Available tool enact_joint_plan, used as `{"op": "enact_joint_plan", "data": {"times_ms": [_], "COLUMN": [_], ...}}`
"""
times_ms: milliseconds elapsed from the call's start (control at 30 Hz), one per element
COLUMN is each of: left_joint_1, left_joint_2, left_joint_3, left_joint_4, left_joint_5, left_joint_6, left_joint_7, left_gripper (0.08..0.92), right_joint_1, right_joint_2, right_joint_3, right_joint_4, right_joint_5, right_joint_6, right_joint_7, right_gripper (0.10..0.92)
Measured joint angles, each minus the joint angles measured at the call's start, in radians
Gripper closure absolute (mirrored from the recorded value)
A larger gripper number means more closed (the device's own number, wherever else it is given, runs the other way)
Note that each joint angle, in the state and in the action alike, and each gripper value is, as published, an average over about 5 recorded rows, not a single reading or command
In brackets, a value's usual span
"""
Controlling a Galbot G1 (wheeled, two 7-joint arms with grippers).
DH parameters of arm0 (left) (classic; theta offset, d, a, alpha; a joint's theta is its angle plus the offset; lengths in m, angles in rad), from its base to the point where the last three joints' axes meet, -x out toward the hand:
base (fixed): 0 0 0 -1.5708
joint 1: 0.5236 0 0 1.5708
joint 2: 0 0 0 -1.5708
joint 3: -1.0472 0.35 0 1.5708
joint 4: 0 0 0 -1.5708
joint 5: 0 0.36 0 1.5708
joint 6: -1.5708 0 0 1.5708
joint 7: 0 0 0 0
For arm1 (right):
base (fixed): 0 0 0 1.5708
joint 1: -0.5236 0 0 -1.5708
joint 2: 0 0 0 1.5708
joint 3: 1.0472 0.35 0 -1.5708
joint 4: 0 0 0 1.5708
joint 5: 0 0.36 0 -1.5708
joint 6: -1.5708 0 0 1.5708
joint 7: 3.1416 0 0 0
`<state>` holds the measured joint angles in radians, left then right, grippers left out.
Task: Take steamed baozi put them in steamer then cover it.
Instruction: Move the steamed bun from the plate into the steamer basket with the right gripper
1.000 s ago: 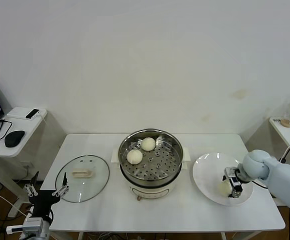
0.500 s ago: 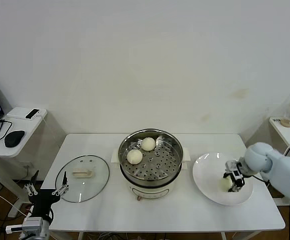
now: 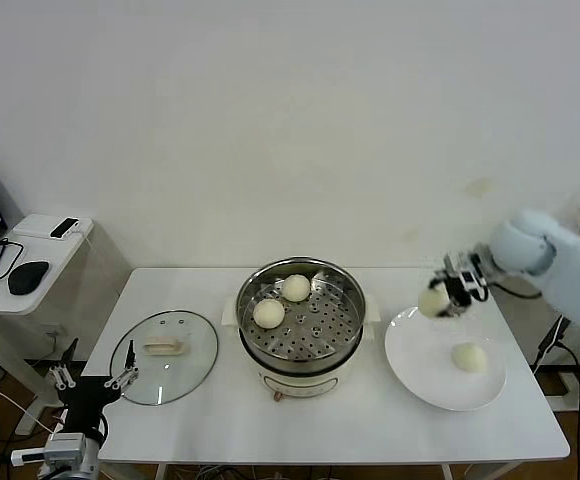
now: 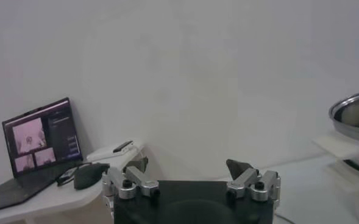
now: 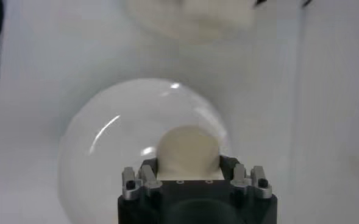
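**Right gripper holds a baozi in the air above the plate**

The right gripper (image 3: 443,296) is closed around one steamed baozi (image 3: 433,300), held clear of the tabletop (image 3: 370,420) above the near-steamer edge of the white plate (image 3: 420,370). In the right wrist view the same bun (image 5: 188,152) sits between the two fingers (image 5: 147,173), with the plate (image 5: 94,152) below it. Another baozi (image 3: 468,356) lies on the plate. The steamer (image 3: 301,325) stands mid-table, uncovered, with two baozi (image 3: 269,313) on its perforated tray, one beside the other toward the left rear. What looks like a further pale shape at the back rim cannot be made out. The cover (image 3: 165,355) lies flat on the tabletop, left of the steamer. The left gripper (image 3: 94,385) is held high off the table's left front corner, jaws spread wide.
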<state>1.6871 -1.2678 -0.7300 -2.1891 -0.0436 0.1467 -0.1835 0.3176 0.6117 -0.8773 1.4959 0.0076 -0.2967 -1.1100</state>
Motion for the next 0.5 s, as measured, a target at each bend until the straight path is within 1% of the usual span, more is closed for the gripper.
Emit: {"op": "enact_joint_plan", "data": {"times_ms": [233,500], "left_joint_1": [0.013,0.023], "left_joint_2": [-0.006,-0.017], "left_joint_3": [-0.019,-0.043], "left_joint_4": [0.002,-0.004], "left_joint_5": [-0.003,-0.006], "left_joint_6": [0.0,-0.001], "left_joint_7": [0.0,0.001], "left_gripper": [0.177,0.177], "right_joint_1": [0.124,0.165], "right_joint_2": [0.137,0.282], "right_joint_3": [-0.093,-0.189], "right_joint_4": [0.01,0.008], "right_joint_5": [0.076,0.126], "right_joint_6": [0.005,0.058], "right_joint_7": [0.031,0.065], "right_gripper": [0.399,0.397]}}
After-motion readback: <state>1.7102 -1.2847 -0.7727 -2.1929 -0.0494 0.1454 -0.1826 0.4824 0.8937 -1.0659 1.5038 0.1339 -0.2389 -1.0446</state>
